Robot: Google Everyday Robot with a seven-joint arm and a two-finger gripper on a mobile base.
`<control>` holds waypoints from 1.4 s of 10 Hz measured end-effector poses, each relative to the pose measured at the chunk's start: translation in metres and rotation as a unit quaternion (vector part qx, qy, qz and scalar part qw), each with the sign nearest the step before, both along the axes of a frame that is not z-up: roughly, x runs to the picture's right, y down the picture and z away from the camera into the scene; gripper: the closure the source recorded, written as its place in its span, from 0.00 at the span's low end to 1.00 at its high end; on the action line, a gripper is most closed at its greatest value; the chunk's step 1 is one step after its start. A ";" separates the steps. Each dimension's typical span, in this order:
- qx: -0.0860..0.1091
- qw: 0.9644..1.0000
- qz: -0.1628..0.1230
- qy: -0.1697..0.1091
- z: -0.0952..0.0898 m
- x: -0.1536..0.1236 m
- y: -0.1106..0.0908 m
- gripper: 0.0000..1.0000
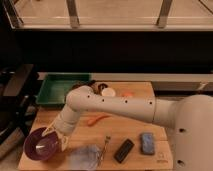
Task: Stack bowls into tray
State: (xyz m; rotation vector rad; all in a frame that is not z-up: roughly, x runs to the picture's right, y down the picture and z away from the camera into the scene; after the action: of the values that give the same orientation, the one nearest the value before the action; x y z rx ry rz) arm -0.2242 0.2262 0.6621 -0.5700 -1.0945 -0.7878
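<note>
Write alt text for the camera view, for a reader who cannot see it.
A white robot arm reaches left across a wooden table, its gripper at the far rim of a purple bowl near the front left corner. A green tray sits at the back left; a blue block and a black bar lie front right.

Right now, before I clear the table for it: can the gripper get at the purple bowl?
Likely yes. The gripper is at the rim of the purple bowl, and nothing lies between them.

jaws at purple bowl (pixel 39 146) rim: part-hidden; arm (pixel 115 105): cut off right
</note>
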 end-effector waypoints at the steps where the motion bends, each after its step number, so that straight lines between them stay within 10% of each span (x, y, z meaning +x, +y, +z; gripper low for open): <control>1: 0.005 1.000 0.002 -0.001 0.005 0.001 0.002 0.33; 10: -0.008 0.999 0.020 -0.036 0.069 -0.013 0.047 0.33; 14: -0.008 0.997 0.040 -0.067 0.069 -0.037 0.047 0.62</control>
State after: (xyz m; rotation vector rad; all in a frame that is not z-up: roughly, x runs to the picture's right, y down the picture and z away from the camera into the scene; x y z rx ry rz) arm -0.2608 0.2733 0.7311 -0.4883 -1.2400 -0.7568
